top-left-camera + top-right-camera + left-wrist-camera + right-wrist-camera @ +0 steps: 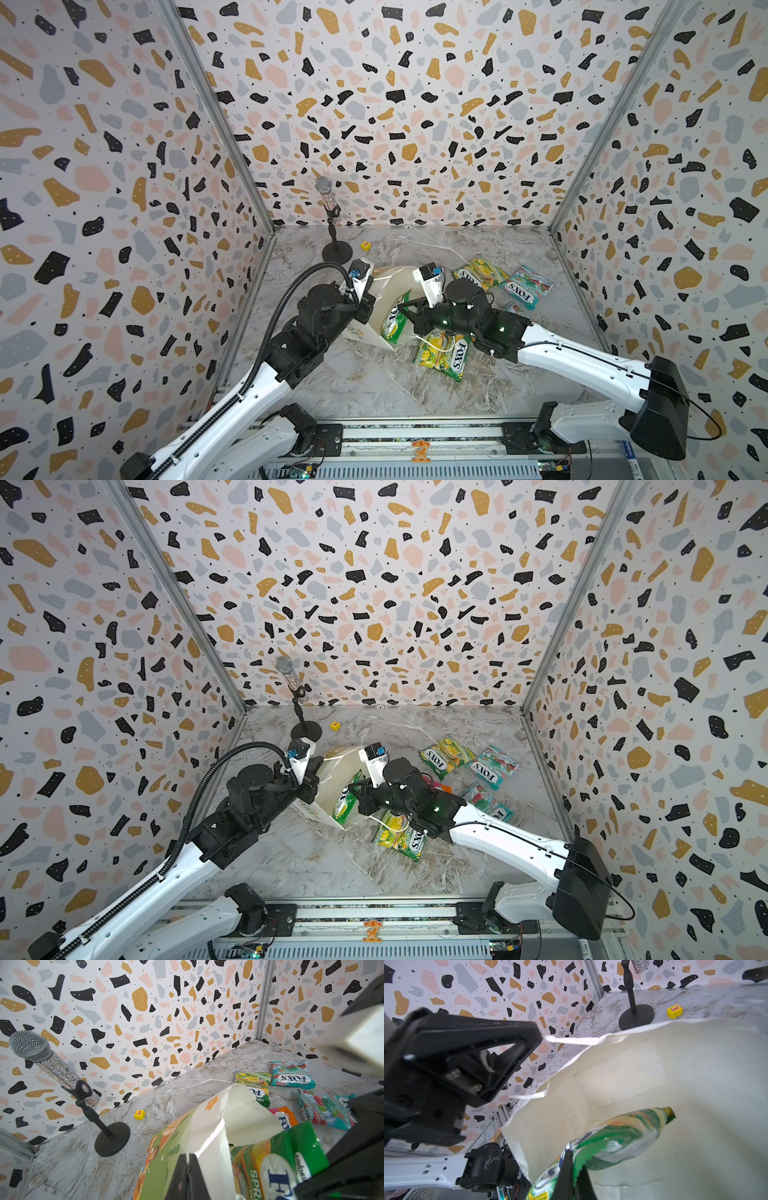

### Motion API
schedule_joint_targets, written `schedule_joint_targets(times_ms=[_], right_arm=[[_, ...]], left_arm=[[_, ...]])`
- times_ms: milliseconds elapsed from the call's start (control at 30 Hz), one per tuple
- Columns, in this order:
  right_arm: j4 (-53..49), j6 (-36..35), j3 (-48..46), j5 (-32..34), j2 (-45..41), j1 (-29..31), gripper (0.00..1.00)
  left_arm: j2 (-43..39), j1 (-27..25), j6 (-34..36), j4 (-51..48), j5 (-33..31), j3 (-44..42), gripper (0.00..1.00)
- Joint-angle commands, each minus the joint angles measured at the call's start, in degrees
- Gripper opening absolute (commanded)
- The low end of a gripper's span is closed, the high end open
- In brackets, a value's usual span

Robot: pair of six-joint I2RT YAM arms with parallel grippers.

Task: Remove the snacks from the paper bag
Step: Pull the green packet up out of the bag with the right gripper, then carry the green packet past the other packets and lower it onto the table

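The rail [415, 434] with both arm bases runs along the near edge of the marble table [365, 386]. On the left, the left gripper [365, 308] has its jaws pressed together on a cord handle of the bag [395, 279]. In the right wrist view a white cord handle [571, 1040] runs taut from their tip. Behind stand a glittery mic [327, 199] on a black stand and a yellow cube [365, 245].

The bag lies tipped mid-table, mouth gaping toward the right arm. It is plain white inside, and its outside has green and orange print with a small orange-yellow flower [212, 1102]. The held pouch [394, 321], glossy green and yellow with a "FOX'S" oval, sticks half out of the mouth. The right gripper [409, 313] is clamped on its serrated edge.

Just right of the bag the near pouch [442, 353], yellow-green, lies flat with the bag's other cord loop across it. The orange pouch [440, 787] peeks from behind the right arm. Farther right lie the far green pouch [480, 272], then the far teal pouch [525, 286] touching it. The near teal pouch [486, 803] is partly hidden by the arm.
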Motion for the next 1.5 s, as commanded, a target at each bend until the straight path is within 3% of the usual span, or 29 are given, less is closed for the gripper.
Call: schedule_joint_targets(times_ms=[0, 600, 800, 1133, 1300, 1467], right_arm=[[0.1, -2.1, 0.7, -0.1, -4.2, 0.3, 0.0], [-12.1, -7.5, 5.0, 12.1, -17.9, -0.6, 0.0], [-18.7, -8.6, 8.5, 13.7, -19.0, -8.0, 0.0], [-15.9, -7.4, 6.5, -2.0, -14.9, -32.1, 0.0], [-9.1, -6.5, 5.1, -8.9, -7.3, -38.4, 0.0], [-4.5, -7.1, 8.3, -13.9, 3.3, -39.7, 0.0]], left_arm=[[-0.1, 0.0, -0.5, 0.9, -1.3, 1.1, 0.0], [-0.4, 0.0, -0.6, 0.6, -3.6, 1.1, 0.0], [-0.7, 0.0, -0.4, 0.6, -3.6, 1.0, 0.0], [-1.4, 0.0, -0.2, 0.9, -3.3, 0.7, 0.0], [-2.1, 0.0, 0.0, 1.6, -2.8, 0.2, 0.0], [-2.2, 0.0, 0.0, 1.7, -2.6, 0.1, 0.0]])
